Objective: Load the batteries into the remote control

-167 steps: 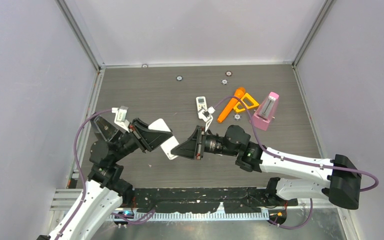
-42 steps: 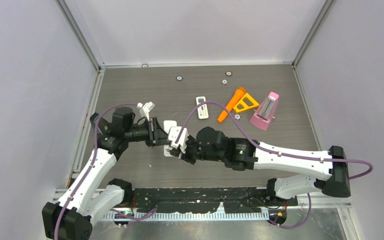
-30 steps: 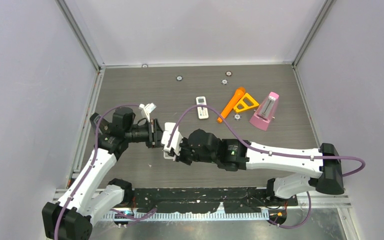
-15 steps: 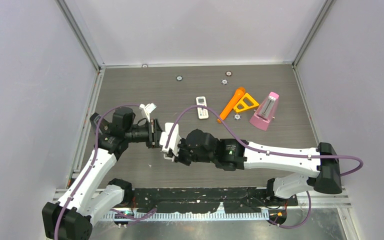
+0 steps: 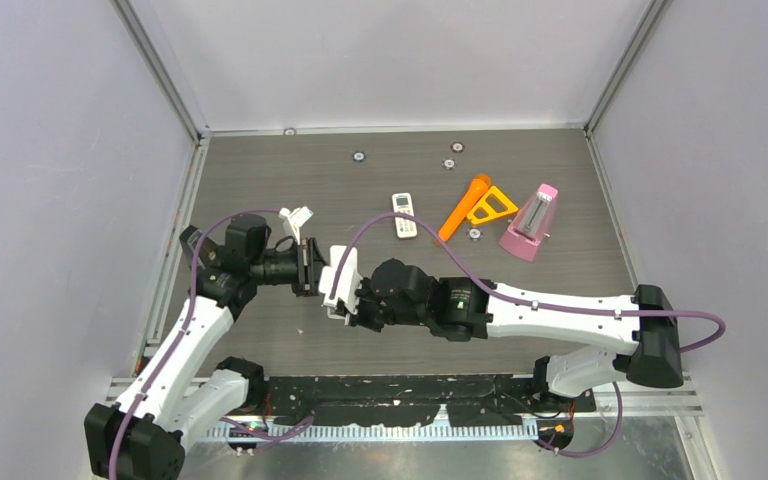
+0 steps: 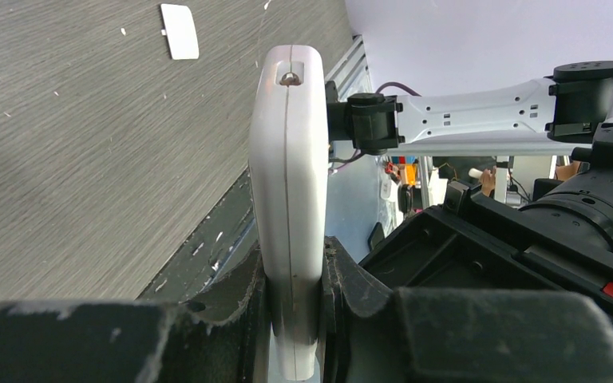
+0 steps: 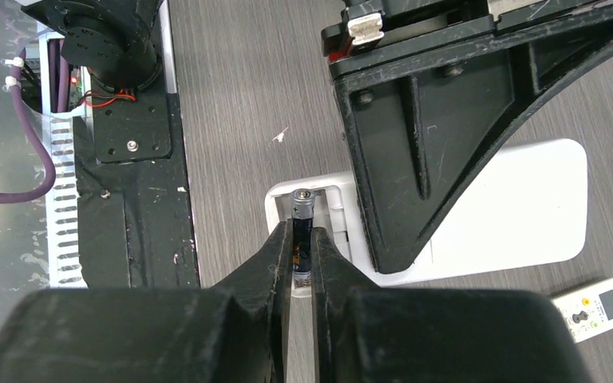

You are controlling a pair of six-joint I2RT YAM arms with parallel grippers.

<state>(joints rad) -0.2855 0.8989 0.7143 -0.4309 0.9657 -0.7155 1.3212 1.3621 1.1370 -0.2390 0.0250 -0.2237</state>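
**Item: white remote control** (image 5: 338,276) (image 6: 287,159) (image 7: 511,207)
- Location: held off the desk (image 5: 290,180), between the two wrists, at about 7 o'clock of the desk centre in the overhead view.
- Axis: long axis runs roughly 12 to 6 o'clock overhead and 3 to 9 o'clock in the right wrist view. It is turned on edge, with the seam facing the left wrist camera.
- Opening: the open battery bay sits at the 9 o'clock end in the right wrist view.

**Item: dark battery** (image 7: 301,209)
- Axis: lies in line with the right fingers.
- Heading: silvery end points to 12 o'clock in the wrist view, at the open bay.

**Left gripper** (image 5: 312,270) (image 6: 291,279)
- Fingers are clamped narrow on the remote's two flat faces.
- The arm is folded, with the forearm aimed at 1 o'clock.

**Right gripper** (image 5: 355,300) (image 7: 302,243)
- Fingers are pinched on the battery.
- The arm is stretched long and low toward 9 o'clock.

**Also on the desk**
- Small remote (image 5: 403,214) (image 7: 599,307), orange tool (image 5: 465,205) and pink metronome (image 5: 530,222), all well apart at 12 to 3 o'clock.
- Small white flat panel (image 6: 179,30).
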